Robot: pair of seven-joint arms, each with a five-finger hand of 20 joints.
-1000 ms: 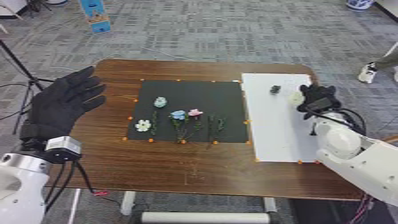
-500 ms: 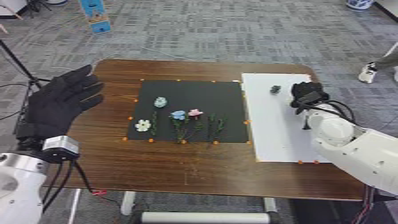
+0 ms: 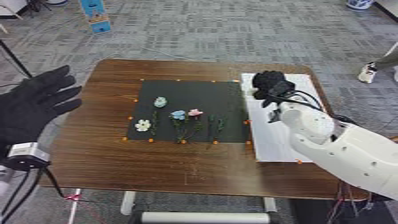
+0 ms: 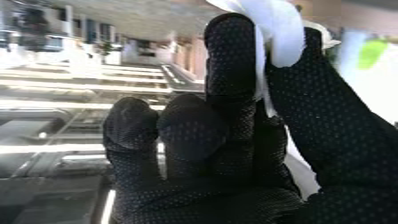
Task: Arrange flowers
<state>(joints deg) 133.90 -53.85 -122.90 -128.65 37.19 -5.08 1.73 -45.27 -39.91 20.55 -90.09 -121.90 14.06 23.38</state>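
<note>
Currently, black-gloved right hand over a white rectangular sheet, fingers and thumb pinching a white-petalled flower, small blue flower and pink flower on a black mat left of those fingers, black-gloved left hand with fingers open, nearly straight.

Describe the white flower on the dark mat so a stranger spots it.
On the brown table, find the dark mat, left of the white sheet. The white flower lies by its near-left corner. It's the mat's only white bloom; the blue and pink flowers lie to its right.
</note>
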